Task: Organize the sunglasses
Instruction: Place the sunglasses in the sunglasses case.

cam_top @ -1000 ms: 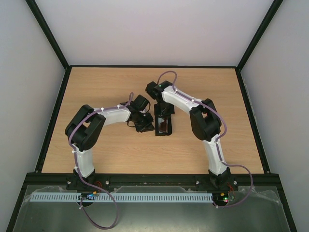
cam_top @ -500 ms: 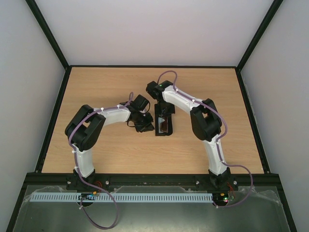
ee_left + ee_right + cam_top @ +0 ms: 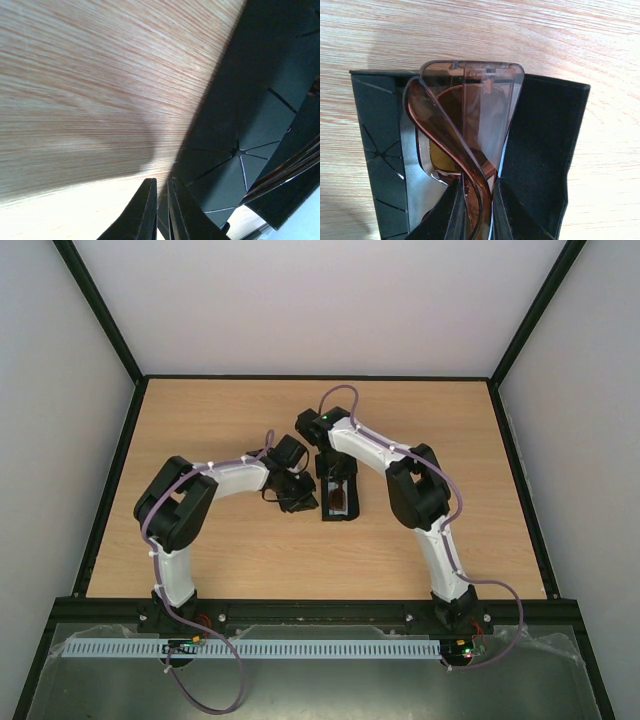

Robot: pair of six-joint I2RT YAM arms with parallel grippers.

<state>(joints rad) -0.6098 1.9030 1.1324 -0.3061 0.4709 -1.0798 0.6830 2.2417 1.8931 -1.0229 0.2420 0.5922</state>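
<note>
A: Where are the brown amber-tinted sunglasses [image 3: 465,130]?
B: Inside the open black folding case [image 3: 540,150], in the middle of the wooden table [image 3: 200,430] (the flaps are spread). The right gripper [image 3: 475,194] pinches their thin frame.
A: And the left gripper [image 3: 159,200]?
B: Pressed together, at the case's left edge.

The case [image 3: 338,517] lies near the middle of the table [image 3: 200,550], between the two arms, with its side flaps spread to the left and to the right. The sunglasses [image 3: 338,498] sit inside it, between those flaps. The left gripper [image 3: 306,502] is low on the table just left of the case, its tips at the edge of the left flap. The right gripper [image 3: 335,468] is over the far end of the case, with one temple arm of the sunglasses between its fingers.
</note>
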